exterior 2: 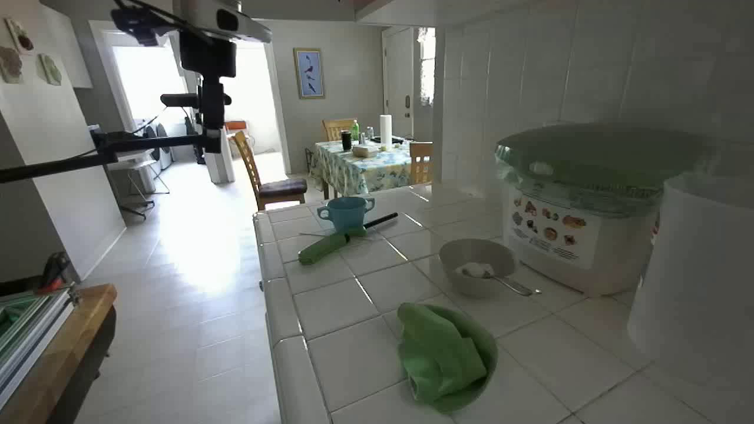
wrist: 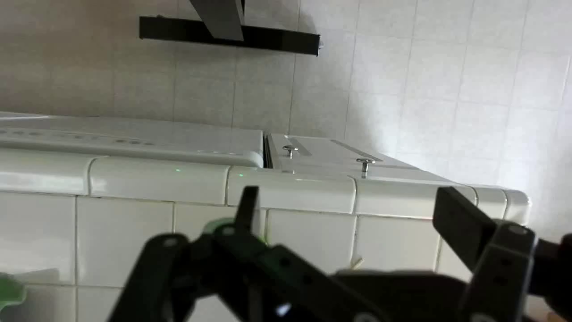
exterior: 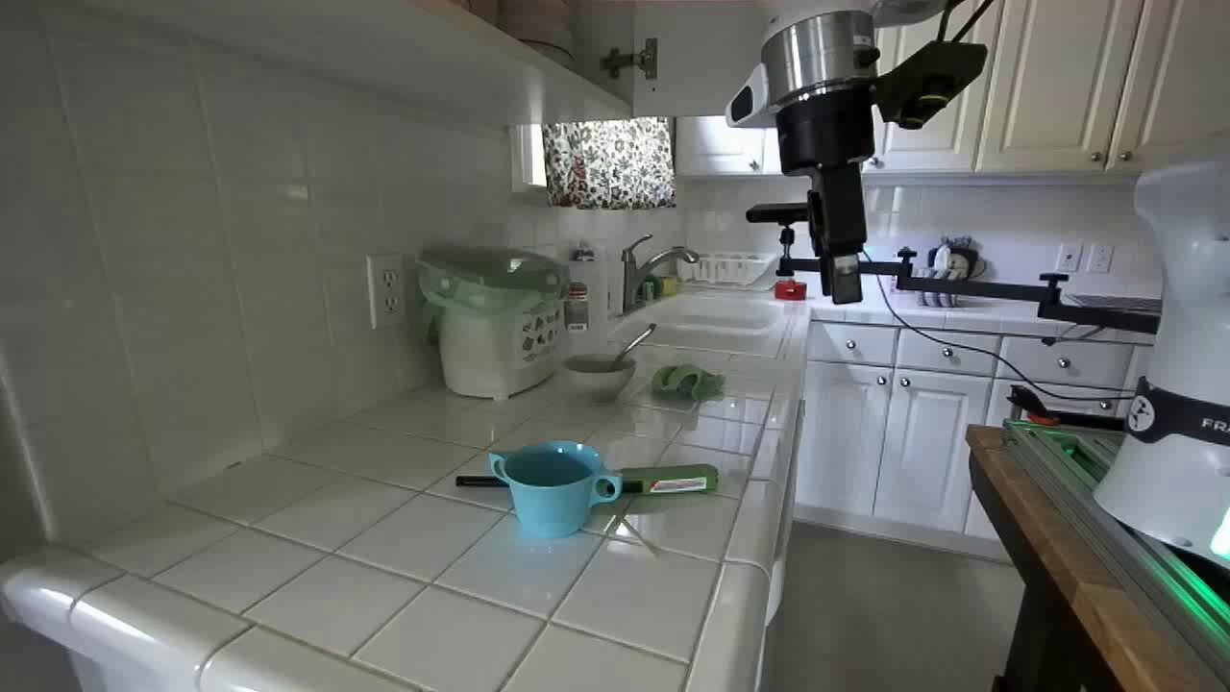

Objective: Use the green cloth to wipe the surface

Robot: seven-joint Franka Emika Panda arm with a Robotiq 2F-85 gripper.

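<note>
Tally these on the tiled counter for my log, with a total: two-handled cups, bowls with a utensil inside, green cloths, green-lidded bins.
Two-handled cup: 1
Bowl with utensil: 1
Green cloth: 1
Green-lidded bin: 1
Total: 4

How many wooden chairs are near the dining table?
3 in an exterior view: one chair left of the table, a second chair behind it, a third chair at its right. More may be hidden.

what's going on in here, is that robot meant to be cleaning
A robot arm hangs high near the edge of the kitchen counter, its jaws open and holding nothing. The green cloth for wiping sits bunched up, near a bowl with a spoon in it. A blue cup stands farther along. Nothing is being wiped right now.
</note>
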